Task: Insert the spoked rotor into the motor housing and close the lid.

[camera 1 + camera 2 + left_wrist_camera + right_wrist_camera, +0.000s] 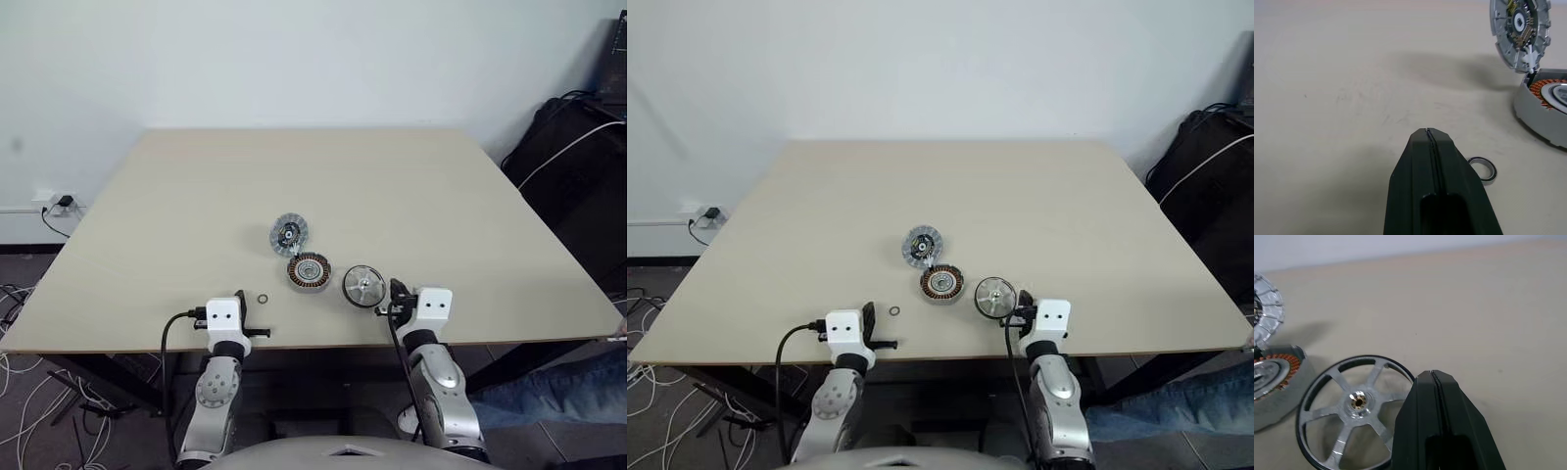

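No writing is readable. Both tools, left (1431, 134) and right (1433, 377), are pressed together, empty; rotor (1349, 413) lies beside housing (309, 271).

Table (176, 225): matt beige laminate, smooth w/ faint scuffs. Spoked rotor (1349, 411): bright brushed metal spokes, shiny brass-toned hub, thin black rim. Motor housing (1542, 110): matt grey shell, copper windings. Lid (1520, 29): silvery ribbed metal. Small ring (1483, 170): glossy metal. Gripper fingers (1432, 191): matt black plastic.
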### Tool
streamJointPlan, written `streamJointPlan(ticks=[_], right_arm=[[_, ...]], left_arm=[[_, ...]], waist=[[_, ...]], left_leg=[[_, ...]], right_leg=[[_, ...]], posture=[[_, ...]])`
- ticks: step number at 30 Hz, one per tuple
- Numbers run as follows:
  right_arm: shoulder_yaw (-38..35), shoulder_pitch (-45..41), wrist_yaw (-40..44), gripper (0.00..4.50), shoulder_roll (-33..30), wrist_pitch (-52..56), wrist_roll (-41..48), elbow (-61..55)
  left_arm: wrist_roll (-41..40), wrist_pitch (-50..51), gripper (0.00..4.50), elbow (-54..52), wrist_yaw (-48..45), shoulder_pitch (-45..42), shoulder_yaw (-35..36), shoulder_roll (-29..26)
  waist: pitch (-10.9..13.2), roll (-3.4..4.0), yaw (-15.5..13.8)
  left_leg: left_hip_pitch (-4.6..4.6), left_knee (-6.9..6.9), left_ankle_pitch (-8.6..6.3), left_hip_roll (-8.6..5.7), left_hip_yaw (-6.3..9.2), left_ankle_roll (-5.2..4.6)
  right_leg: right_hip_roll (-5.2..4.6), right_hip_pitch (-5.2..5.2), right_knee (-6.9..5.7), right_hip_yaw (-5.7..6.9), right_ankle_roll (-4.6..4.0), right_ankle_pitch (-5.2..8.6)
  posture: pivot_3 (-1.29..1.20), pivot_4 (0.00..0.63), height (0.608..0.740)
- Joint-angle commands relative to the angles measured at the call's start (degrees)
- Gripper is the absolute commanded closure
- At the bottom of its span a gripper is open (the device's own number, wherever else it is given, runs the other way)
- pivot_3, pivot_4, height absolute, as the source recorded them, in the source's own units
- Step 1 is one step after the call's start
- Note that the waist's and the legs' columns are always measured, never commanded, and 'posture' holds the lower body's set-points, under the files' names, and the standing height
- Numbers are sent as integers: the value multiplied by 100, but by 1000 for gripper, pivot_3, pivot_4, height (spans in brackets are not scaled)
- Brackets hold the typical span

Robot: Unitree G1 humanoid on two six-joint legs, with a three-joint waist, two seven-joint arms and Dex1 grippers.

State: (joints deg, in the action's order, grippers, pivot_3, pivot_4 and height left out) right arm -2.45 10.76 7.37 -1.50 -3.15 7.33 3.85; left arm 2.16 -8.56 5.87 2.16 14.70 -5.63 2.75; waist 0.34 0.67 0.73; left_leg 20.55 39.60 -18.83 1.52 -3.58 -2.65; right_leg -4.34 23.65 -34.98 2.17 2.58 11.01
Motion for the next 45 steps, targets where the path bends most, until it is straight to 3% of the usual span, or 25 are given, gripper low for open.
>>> streamJointPlan(ticks=[1, 9, 10, 12, 16, 24, 34, 37, 45], right_arm=[[-53, -128, 81, 4473, -72, 396, 209, -551], [354, -171, 658, 4473, -843, 2283, 332, -1812], [428, -176, 757, 4306, -972, 2456, 313, -1920], [512, -188, 876, 3843, -1139, 2717, 312, -2092], [534, -283, 961, 2569, -1279, 3309, 421, -2365], [587, -386, 1084, 37, -1284, 3972, 655, -2797], [862, -516, 706, 37, -1439, 4210, 145, -2790], [768, -549, 898, 37, -1402, 4206, 358, -2693], [749, -535, 785, 37, -1265, 3885, 239, -2620]], left_arm=[[65, 272, 4496, -499, -31, -31, 12, -88], [-394, 1310, 4496, -1248, -1084, -17, -94, -701], [-414, 1426, 4329, -1355, -1236, -20, -126, -829], [-454, 1640, 3894, -1552, -1489, -22, -167, -1052], [-622, 2041, 2582, -1901, -1874, 17, -139, -1388], [-978, 2560, 28, -2275, -2025, 156, 56, -1492], [-635, 2700, 28, -2279, -1587, 117, 27, -1447], [-416, 2994, 28, -2312, -1245, 46, -5, -1327], [-851, 3463, 28, -2367, -1685, -270, -79, -1247]], waist=[[0, 0, 0], [-1, 2, 1], [-1, 3, 1], [-1, 2, 0], [0, 2, -1], [0, 1, -2], [3, -5, -4], [4, -7, -4], [9, -15, -2]], left_leg=[[0, 0, 0, 1, 0, 0], [0, 2, 0, 5, 2, 0], [0, 3, 0, 4, 3, 0], [0, 3, 0, -1, 3, 0], [0, 4, 0, -2, 3, 0], [0, 4, 0, -2, 4, 1], [-1, 5, 0, -11, 4, 2], [-1, 5, 1, -12, 4, 3], [0, 5, 2, -13, 7, 4]], right_leg=[[0, 0, -1, 0, 0, 0], [-3, 1, -4, 1, -3, 1], [-2, 1, -3, 2, -3, 1], [-1, 0, -4, 1, -4, 2], [-1, -1, -4, 1, -4, 2], [-1, 0, -4, 2, -3, 2], [0, -1, -4, 2, -3, 2], [2, -2, -4, 2, -3, 2], [4, -3, -4, 1, -3, 2]], posture=[[0, 0, 740], [0, 0, 740], [0, 0, 740], [0, 0, 740], [0, 0, 740], [0, 0, 740], [0, 0, 740], [0, 0, 740], [0, 0, 740]])
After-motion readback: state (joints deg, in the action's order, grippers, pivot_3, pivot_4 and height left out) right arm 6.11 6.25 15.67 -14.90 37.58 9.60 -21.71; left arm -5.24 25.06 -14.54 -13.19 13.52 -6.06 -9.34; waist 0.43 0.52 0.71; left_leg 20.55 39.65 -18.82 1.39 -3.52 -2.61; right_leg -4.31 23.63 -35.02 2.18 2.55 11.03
